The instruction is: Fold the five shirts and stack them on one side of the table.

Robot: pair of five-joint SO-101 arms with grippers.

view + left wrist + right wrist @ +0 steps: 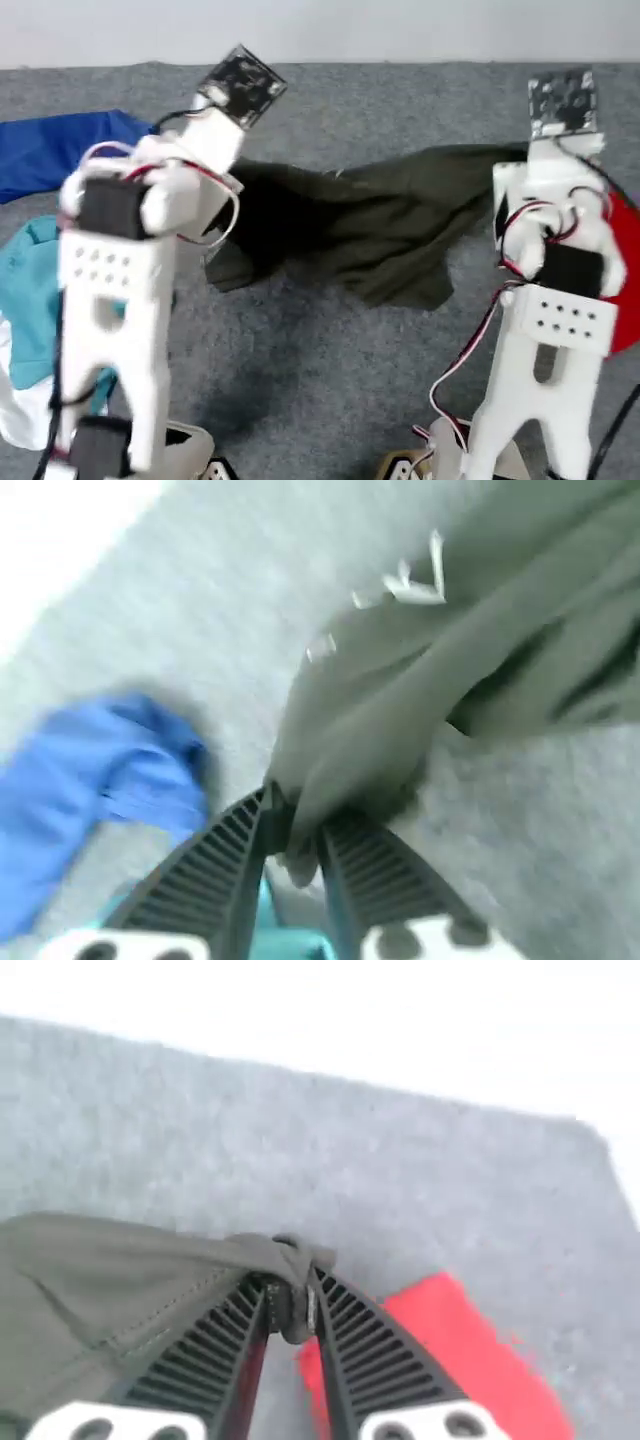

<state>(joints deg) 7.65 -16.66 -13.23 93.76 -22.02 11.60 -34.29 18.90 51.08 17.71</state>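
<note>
Folding step: the olive shirt (370,230) hangs stretched between the two arms across the middle of the high view, its lower part drooping toward the table (330,400). This looks like the start of its fold.
Next move: probably laying it flat, with both arms lowering together so the cloth does not bunch.
Left gripper (295,830): clamped on a bunched edge at the shirt's left end.
Right gripper (290,1300): pinched tight on a hem at its right end.
Other shirts: blue shirt (60,150) upper left, teal shirt (30,290) left edge, red shirt (625,270) right edge, all unfolded.
</note>
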